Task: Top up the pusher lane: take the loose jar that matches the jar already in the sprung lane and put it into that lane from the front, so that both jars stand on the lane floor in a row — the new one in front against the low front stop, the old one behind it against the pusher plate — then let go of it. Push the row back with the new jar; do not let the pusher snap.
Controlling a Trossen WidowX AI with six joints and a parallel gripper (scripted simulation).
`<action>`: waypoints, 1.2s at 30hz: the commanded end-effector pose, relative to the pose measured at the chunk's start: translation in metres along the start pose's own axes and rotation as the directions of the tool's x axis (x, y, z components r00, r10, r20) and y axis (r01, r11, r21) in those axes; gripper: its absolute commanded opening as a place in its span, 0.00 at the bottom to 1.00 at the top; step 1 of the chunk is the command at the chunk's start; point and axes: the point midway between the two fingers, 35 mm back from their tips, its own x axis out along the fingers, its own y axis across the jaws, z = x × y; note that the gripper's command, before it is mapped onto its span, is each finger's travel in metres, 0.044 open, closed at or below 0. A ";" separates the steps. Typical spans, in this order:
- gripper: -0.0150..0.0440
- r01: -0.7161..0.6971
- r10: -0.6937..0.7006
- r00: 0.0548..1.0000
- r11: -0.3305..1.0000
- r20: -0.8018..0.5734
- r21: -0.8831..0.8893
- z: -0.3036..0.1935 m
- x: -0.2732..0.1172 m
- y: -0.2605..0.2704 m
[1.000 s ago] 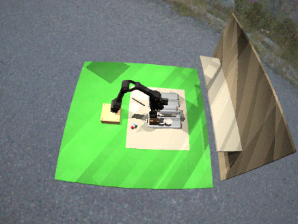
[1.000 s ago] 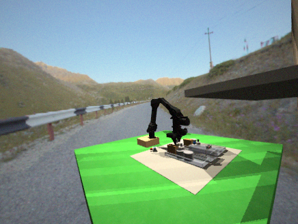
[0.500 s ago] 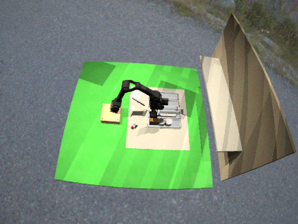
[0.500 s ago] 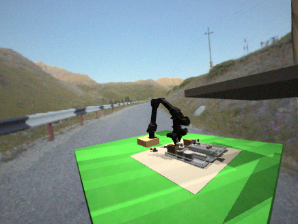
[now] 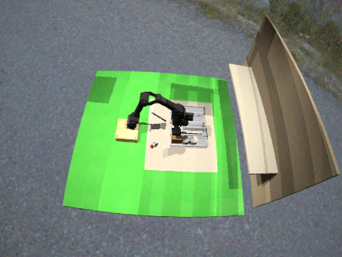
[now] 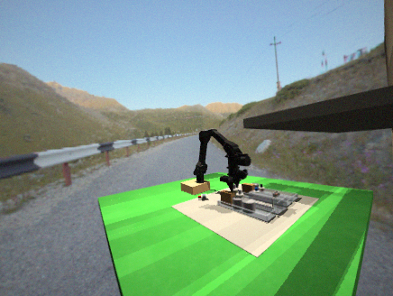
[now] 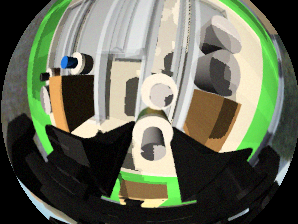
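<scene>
My gripper [image 7: 152,127] [image 5: 176,132] [image 6: 233,188] is shut on a white-topped jar [image 7: 152,149], which stands roughly upright between the fingers at the near end of the middle lane. A similar white-topped jar [image 7: 159,92] is directly ahead of it in that lane, between the grey rails [image 7: 182,82]. In the wrist view the two jars look touching or nearly so, with a strip of olive body between their tops. The pusher plate and the low front stop cannot be made out. How far the held jar's base is above the lane floor cannot be told.
Two large grey cylinders [image 7: 218,72] [image 7: 220,34] stand right of the lane, behind a brown block [image 7: 212,116]. Another brown block [image 7: 75,102] and a blue-tipped item [image 7: 69,62] are to the left. Small red and blue items [image 5: 153,145] [image 6: 202,197] lie near the robot base.
</scene>
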 end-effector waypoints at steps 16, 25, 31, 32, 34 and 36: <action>0.25 0.004 -0.004 1.000 1.000 0.020 0.003 0.005 0.007 -0.001; 0.25 0.004 -0.004 1.000 1.000 0.020 0.003 0.005 0.010 -0.001; 0.25 0.004 -0.004 1.000 1.000 0.020 0.003 0.004 0.012 -0.001; 0.25 0.004 -0.004 1.000 1.000 0.020 0.003 0.004 0.012 -0.001; 0.25 0.004 -0.004 1.000 1.000 0.020 0.003 0.004 0.013 -0.001; 0.25 0.004 -0.004 1.000 1.000 0.020 0.003 0.004 0.014 -0.001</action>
